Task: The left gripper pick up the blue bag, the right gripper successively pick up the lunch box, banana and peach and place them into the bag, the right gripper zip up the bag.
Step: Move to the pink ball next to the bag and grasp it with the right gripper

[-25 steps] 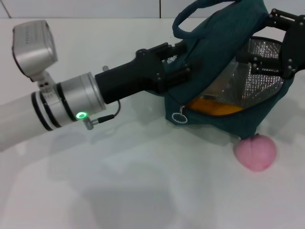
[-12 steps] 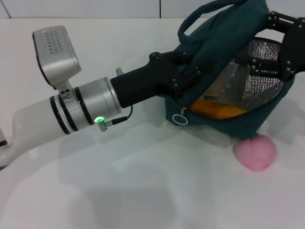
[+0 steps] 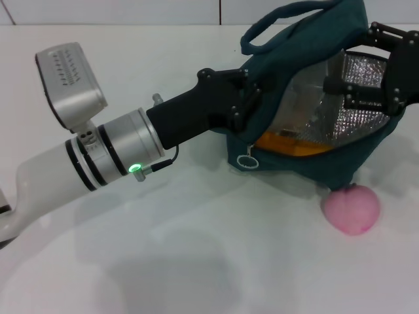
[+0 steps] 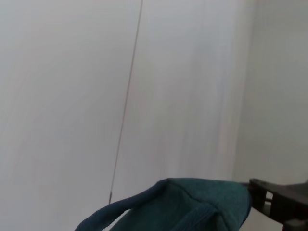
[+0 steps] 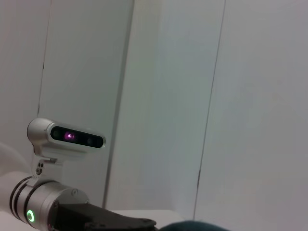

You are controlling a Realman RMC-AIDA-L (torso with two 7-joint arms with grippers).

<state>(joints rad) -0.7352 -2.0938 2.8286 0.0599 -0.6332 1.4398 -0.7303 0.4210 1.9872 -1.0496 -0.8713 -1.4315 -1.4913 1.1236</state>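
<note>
Reaching in from the left of the head view, the left gripper has its black fingers closing on the raised lid flap of the blue bag, with the fabric up so that the mouth gapes toward the camera. The bag sits tilted on the white table, one loop handle arching over the top, and the silver foil lining shows inside. A zipper ring pull hangs at the lower front edge of the opening, just beyond the left claw.

Inside the bag, the clear lunch box lies against the lining, and the orange-yellow banana rests along the lower lip of the mouth, below the box.

The right gripper is at the far right side of the bag, its jointed black bars partly inside the opening over the foil. Its fingers appear spread apart and nothing is seen between them.

The peach sits on the table outside the bag, touching or just beside the bag's lower right corner, well below the right claw and apart from both claws.

The left wrist view shows only the bag's top edge and a black gripper against a white wall.
</note>
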